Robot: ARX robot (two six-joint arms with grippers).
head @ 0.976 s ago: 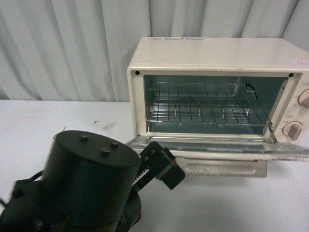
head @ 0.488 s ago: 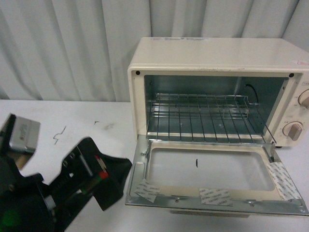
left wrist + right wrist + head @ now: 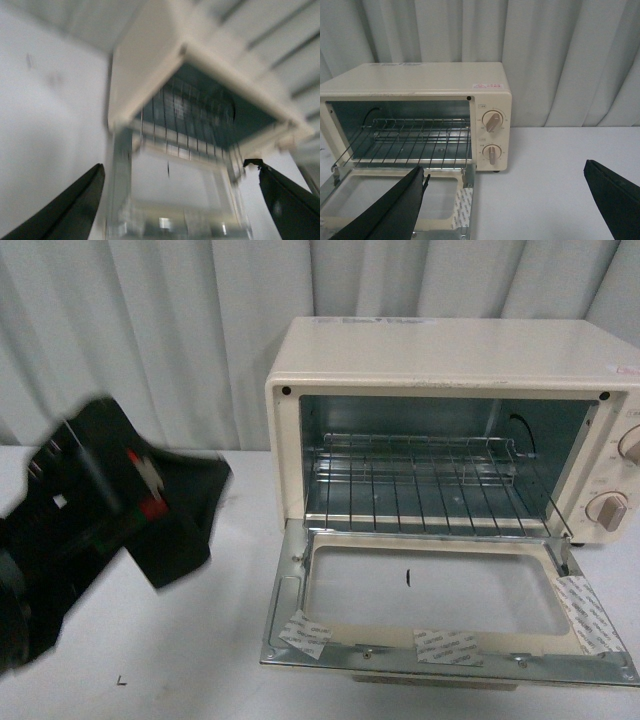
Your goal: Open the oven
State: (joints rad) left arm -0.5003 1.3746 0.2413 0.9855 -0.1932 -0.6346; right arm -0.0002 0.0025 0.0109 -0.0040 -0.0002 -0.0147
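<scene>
- Where the white counter (image 3: 150, 660) meets the pale pleated curtain (image 3: 150, 330), the oven (image 3: 450, 355) stands upright, right of centre in the front view: cream-white, boxy, its front toward the camera.
- Door (image 3: 430, 590): open, folded down in front of the cavity and hinged along its lower edge. The glass window faces up inside a bare metal frame. Grey tape patches (image 3: 447, 644) sit along the frame's front rim and right side.
- Wire rack (image 3: 420, 475): level inside the cavity, nothing on it.
- Controls: two round knobs on the right-hand panel, upper knob (image 3: 492, 121) directly over lower knob (image 3: 491, 152).
- Sticker (image 3: 487, 86): small, pink and white, on the oven's top near the front corner above the knobs; its print is too small to read.
- Left pincer (image 3: 174, 163): black, heavily blurred in the front view, raised over the counter to the left of the oven and clear of the door. Its fingers are spread wide and grip nothing. Its own wrist view, also blurred, frames the open cavity and lowered door between the two fingers.
- Right pincer (image 3: 504, 166): not seen in the front view. In its own wrist view the dark fingers are spread wide apart and empty, facing the oven's front from the knob side, apart from it.
</scene>
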